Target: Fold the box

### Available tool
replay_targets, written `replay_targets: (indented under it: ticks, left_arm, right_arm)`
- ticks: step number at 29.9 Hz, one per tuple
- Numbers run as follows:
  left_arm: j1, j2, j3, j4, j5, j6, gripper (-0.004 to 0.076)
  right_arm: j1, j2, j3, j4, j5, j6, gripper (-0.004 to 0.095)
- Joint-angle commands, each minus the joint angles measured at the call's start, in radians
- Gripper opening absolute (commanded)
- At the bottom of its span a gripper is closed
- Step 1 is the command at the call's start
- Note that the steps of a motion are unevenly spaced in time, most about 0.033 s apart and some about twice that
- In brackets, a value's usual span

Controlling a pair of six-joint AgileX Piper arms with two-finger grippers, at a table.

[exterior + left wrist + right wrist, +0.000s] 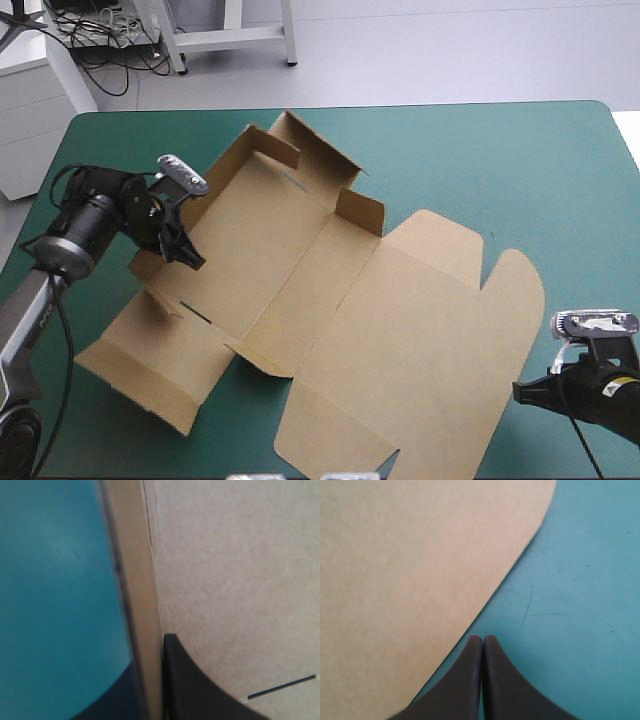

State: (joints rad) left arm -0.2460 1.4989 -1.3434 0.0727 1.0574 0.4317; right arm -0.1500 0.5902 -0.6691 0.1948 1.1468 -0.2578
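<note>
The brown box [330, 300] lies spread open across the teal-green cover, its lid flat toward the near right and its far-left walls partly raised. My left gripper [188, 255] is at the box's left side wall. In the left wrist view that thin wall [137, 595] stands edge-on between the two black fingers of my left gripper [157, 680], which is shut on it, with the floor panel [235, 580] beside it. My right gripper [520, 392] rests low at the near right. In the right wrist view my right gripper [483, 645] is shut on nothing, just off the lid's rounded edge [410, 570].
Teal-green cover [520, 170] shows all around the box, widest at the far right. The table's near edge runs close under the lid's front corner. A short dark slot [282, 686] is cut in the floor panel near my left gripper.
</note>
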Motion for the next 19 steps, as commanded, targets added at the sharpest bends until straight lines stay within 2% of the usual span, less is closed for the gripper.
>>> replay_targets:
  ticks: [1, 6, 11, 15, 19]
  left_arm:
    - [-0.143, -0.035, -0.102, 0.192, -0.132, -0.033, -0.001]
    - [-0.342, -0.035, -0.146, 0.43, -0.228, -0.042, -0.001]
    - [-0.496, -0.029, -0.147, 0.653, -0.316, -0.182, -0.001]
    - [-0.577, -0.007, -0.147, 0.802, -0.317, -0.271, -0.001]
    - [-0.631, 0.024, -0.147, 0.84, -0.315, -0.278, -0.001]
  right_arm:
    - [-0.006, 0.002, -0.025, 0.015, -0.046, -0.009, -0.002]
    - [-0.006, 0.002, -0.025, 0.017, -0.046, -0.009, -0.002]
    - [-0.006, 0.002, -0.025, 0.017, -0.048, -0.012, -0.002]
    - [-0.006, 0.002, -0.025, 0.017, -0.048, -0.012, -0.002]
    - [-0.006, 0.002, -0.025, 0.017, -0.053, -0.012, -0.002]
